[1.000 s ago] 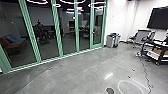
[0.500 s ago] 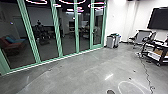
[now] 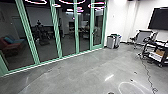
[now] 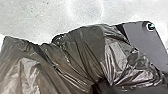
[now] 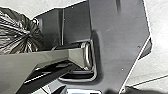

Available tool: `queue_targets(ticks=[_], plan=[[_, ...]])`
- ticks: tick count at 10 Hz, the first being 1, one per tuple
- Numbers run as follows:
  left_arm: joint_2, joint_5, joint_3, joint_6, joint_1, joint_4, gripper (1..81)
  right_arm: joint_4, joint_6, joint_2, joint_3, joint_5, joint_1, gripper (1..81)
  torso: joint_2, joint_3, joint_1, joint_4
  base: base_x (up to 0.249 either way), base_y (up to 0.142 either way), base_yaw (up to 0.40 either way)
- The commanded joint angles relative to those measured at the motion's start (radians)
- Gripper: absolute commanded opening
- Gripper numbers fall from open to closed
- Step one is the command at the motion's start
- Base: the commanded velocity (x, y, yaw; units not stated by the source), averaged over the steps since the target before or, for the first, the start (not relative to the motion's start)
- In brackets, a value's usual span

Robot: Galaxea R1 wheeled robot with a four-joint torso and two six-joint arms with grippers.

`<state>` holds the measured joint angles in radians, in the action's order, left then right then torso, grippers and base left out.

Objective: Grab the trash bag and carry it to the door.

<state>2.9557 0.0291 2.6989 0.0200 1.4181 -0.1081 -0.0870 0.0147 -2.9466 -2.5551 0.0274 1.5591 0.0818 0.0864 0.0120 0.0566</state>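
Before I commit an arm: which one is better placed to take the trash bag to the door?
Left, I'd judge. The trash bag looms large and close in the left wrist view; in the right one it looks smaller, beside the robot's dark plate. I can't confirm the grip.

The head camera looks forward and down from high on the robot, across the floor (image 3: 75,72) ahead of the wrists to the glass wall (image 3: 67,37), bins (image 3: 112,42) and screen (image 3: 160,18) well beyond them. The left wrist camera looks downward from close beside the trash bag (image 4: 75,50), taking in part of the dark plate (image 4: 141,37) and the floor below that wrist. The right wrist camera also faces down, very near the plate and the jointed bar (image 5: 45,58), catching one end of the bag. The wrist views share bag, plate and pale floor, nearer than the head view's floor
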Motion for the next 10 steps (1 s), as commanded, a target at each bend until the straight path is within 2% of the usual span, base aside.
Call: queue_targets(ticks=[1,10], plan=[[-0.009,0.051,0.004,-0.005,-0.063,0.004,1.0,0.004,0.004,-0.001,0.003,0.065,-0.044,81.1,0.0,0.0,0.0,0.0,0.133,0.0,0.0],[-0.007,0.051,0.004,-0.005,-0.063,0.002,1.0,0.004,0.004,-0.001,0.003,0.065,-0.046,81.1,0.0,0.0,0.0,0.0,0.135,0.0,0.0]])
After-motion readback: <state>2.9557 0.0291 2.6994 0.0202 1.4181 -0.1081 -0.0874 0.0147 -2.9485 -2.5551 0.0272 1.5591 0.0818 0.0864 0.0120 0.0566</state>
